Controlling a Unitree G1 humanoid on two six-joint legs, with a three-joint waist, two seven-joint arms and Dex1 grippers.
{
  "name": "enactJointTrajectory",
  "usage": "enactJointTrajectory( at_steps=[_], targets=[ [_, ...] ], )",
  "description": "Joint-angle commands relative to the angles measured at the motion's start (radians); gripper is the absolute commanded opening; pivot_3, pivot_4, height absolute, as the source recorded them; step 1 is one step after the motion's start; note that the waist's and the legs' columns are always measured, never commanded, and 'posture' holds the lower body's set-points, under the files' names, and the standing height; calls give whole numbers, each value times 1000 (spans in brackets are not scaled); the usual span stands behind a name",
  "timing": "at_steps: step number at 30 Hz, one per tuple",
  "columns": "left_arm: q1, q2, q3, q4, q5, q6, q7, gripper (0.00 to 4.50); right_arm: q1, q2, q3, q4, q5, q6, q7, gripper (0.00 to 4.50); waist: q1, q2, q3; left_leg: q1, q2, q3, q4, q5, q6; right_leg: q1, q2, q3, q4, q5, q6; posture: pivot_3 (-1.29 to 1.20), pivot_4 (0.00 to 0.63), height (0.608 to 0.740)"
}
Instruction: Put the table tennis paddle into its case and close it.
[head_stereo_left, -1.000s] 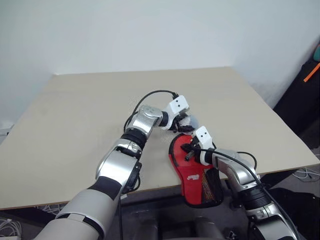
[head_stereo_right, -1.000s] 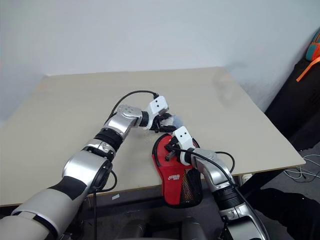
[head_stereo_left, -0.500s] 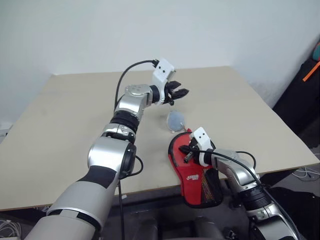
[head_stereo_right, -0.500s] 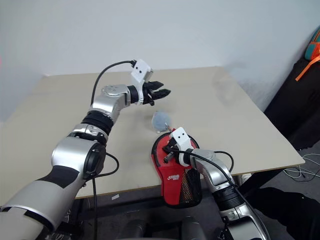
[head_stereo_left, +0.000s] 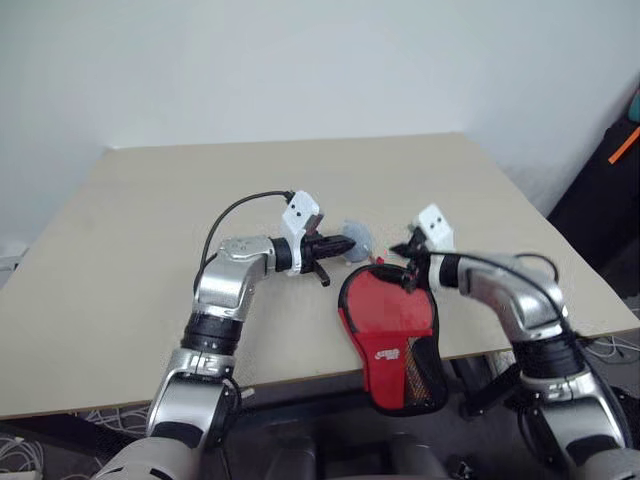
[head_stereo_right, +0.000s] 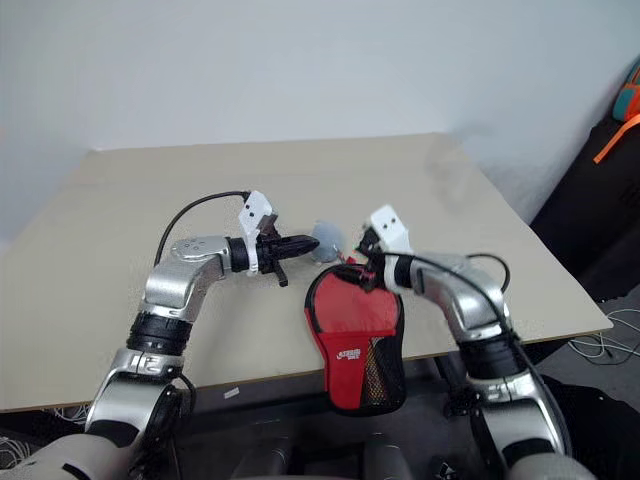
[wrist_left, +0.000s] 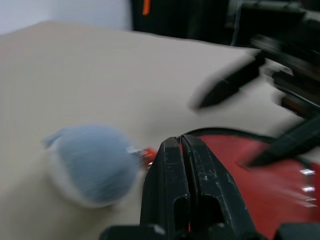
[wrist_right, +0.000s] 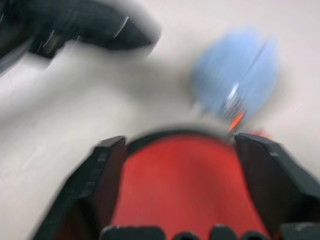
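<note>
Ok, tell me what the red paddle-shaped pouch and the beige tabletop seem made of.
Red paddle-shaped pouch: looks like matte woven fabric, with a see-through black mesh end and a dark zipper rim. Beige tabletop: smooth, matte board, possibly laminate; no grain shows.

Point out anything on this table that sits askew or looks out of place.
The case hangs over the table's near edge, its mesh end unsupported. A pale bluish lump sits at its rounded end. Nothing looks spilled or damaged.
</note>
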Motion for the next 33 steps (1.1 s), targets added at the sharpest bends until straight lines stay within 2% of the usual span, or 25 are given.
enactJointTrajectory(
  at_steps=[1,3,6,10,15,21,33],
  targets=[
    [33,14,-11,-117,-66,69,-1,0,-110,-18,-19,160,-39,-113,22,4470,-1,0,0,0,0,0,0,0,0,0,0,0,0,0,0,0,0,740],
    [53,21,-33,-148,-79,82,-5,0,-166,-13,-5,265,-69,-178,29,4470,-1,0,0,0,0,0,0,0,0,0,0,0,0,0,0,0,0,740],
    [87,14,-86,-155,-76,66,-4,0,-303,44,21,544,-143,-336,9,4470,-5,1,0,0,0,1,-1,0,0,0,0,0,0,0,0,0,0,740],
    [95,-19,-135,-83,-37,-4,46,0,-443,139,21,850,-199,-498,-18,4470,-16,1,0,1,0,1,-2,0,0,-1,0,1,0,0,-1,0,0,740],
    [101,-69,-177,31,12,-115,105,0,-562,243,-2,1116,-243,-637,-90,4470,-22,2,0,0,-1,0,-3,0,-1,-1,0,1,0,1,-1,0,0,740],
    [114,-95,-187,106,44,-190,144,0,-605,319,-43,1259,-272,-701,-213,4470,-23,3,0,0,-1,-1,-3,0,-1,-1,0,1,0,1,-2,0,0,740],
    [159,-88,-189,66,41,-185,176,0,-554,376,-59,1319,-361,-717,-340,4470,-34,6,-1,1,-2,-2,-3,0,-1,-1,0,0,1,1,-2,0,0,740]
  ],
)
